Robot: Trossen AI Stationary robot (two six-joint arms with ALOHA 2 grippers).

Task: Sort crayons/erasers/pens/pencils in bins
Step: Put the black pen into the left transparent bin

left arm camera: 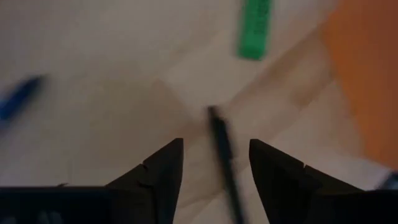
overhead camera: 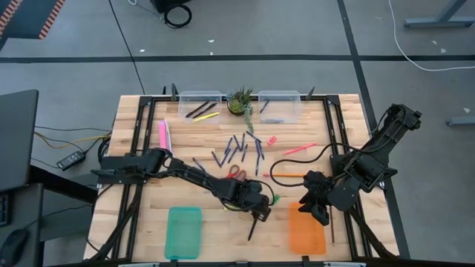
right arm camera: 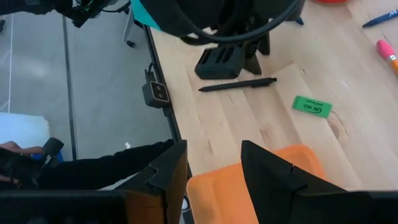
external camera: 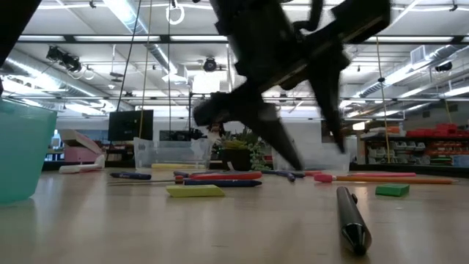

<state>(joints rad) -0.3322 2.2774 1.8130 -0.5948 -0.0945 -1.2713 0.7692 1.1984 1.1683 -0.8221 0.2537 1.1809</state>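
A thin black stick [overhead camera: 254,226] lies flat on the table near its front edge, between the teal tray [overhead camera: 184,231] and the orange tray [overhead camera: 306,234]. My left gripper [overhead camera: 260,211] hovers open just over the stick's far end. In the left wrist view the stick [left arm camera: 221,149] runs through the gap between the fingers. A green eraser [left arm camera: 255,28] lies just beyond it. My right gripper [right arm camera: 214,168] hangs open over the orange tray [right arm camera: 249,186], with nothing between its fingers. Blue pens [overhead camera: 241,148] lie scattered mid-table.
Two clear bins [overhead camera: 200,104] [overhead camera: 280,104] flank a small plant [overhead camera: 240,100] at the far edge. A pink box [overhead camera: 162,133] lies at the left. Red-handled scissors [overhead camera: 236,172], a pink stick [overhead camera: 297,148] and an orange pencil [overhead camera: 286,167] lie mid-table, and a yellow eraser [external camera: 194,191] nearer the front.
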